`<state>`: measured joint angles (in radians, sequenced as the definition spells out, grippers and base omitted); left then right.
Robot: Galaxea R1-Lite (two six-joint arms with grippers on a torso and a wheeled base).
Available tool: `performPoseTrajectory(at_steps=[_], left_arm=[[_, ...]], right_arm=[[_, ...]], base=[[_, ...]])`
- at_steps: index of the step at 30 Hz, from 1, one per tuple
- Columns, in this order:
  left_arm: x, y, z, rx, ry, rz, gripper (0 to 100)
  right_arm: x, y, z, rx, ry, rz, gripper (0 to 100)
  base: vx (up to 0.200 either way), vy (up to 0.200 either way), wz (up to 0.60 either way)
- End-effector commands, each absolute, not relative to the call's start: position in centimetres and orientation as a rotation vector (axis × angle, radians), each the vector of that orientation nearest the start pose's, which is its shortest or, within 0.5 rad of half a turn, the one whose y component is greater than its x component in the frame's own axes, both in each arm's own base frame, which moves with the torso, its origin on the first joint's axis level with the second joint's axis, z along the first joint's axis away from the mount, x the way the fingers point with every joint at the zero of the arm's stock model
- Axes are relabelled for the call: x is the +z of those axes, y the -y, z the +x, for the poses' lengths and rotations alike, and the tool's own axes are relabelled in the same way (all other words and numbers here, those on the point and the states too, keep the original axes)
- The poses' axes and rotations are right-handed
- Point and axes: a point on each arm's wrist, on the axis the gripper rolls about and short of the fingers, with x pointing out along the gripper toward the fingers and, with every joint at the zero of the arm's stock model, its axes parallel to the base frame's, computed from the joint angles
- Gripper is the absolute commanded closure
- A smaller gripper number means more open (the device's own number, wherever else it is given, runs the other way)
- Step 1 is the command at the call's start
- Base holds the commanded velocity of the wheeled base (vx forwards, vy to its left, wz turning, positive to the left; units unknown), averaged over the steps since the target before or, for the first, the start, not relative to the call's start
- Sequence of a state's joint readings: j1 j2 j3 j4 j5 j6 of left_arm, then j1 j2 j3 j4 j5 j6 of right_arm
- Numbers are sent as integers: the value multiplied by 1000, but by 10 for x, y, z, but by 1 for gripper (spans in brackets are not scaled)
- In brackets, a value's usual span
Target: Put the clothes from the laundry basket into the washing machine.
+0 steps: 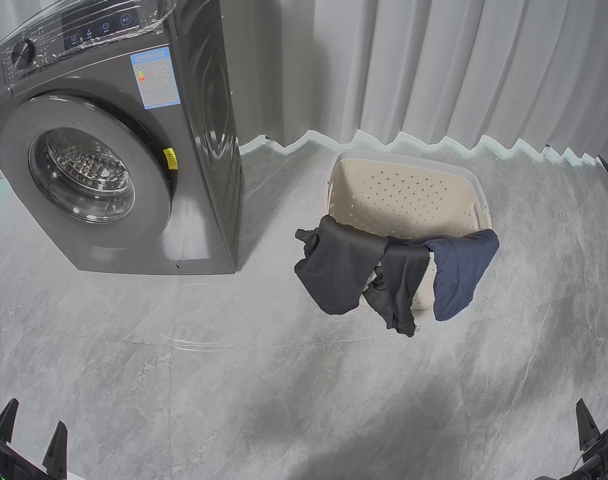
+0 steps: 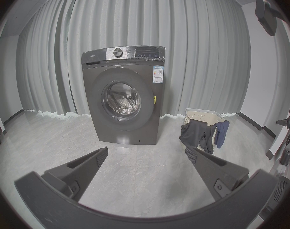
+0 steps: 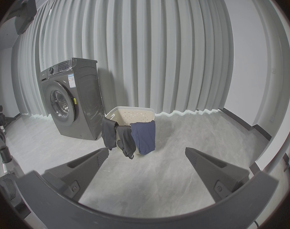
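Currently I see left gripper (image 1: 32, 428) and right gripper (image 1: 599, 403) well above the floor (image 1: 251, 381), fingers spread, holding nothing — the clothes (image 1: 337, 268) hang over the laundry basket (image 1: 404, 195) near rim, just right of the washing machine (image 1: 204, 135), door (image 1: 84, 168) closed.

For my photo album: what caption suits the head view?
Shut washing machine, laundry basket draped with dark clothes; left pincer and right pincer open.

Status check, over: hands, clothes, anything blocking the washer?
Left hand open, empty; right hand open, empty. Clothes draped over laundry basket rim, untouched. Washing machine door shut, blocks loading.
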<state>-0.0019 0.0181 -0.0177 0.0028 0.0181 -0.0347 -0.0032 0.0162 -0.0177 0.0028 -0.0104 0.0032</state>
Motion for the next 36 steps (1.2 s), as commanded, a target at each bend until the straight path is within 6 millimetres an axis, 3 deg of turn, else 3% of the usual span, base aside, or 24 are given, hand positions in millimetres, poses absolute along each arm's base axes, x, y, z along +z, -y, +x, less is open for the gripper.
performPoseTrajectory(at_steps=[1,11,23,36], left_arm=[[76,0,-23,17,-4,-35,0],[76,0,-23,15,-4,-35,0],[76,0,-23,17,-4,-37,0],[76,0,-23,17,-4,-37,0]], right_arm=[[76,0,-22,-14,-17,3,0],[76,0,-22,-14,-17,3,0],[76,0,-22,-14,-17,3,0],[76,0,-22,-14,-15,3,0]], base=[[0,-200,0],[0,-200,0],[0,0,0],[200,0,0]])
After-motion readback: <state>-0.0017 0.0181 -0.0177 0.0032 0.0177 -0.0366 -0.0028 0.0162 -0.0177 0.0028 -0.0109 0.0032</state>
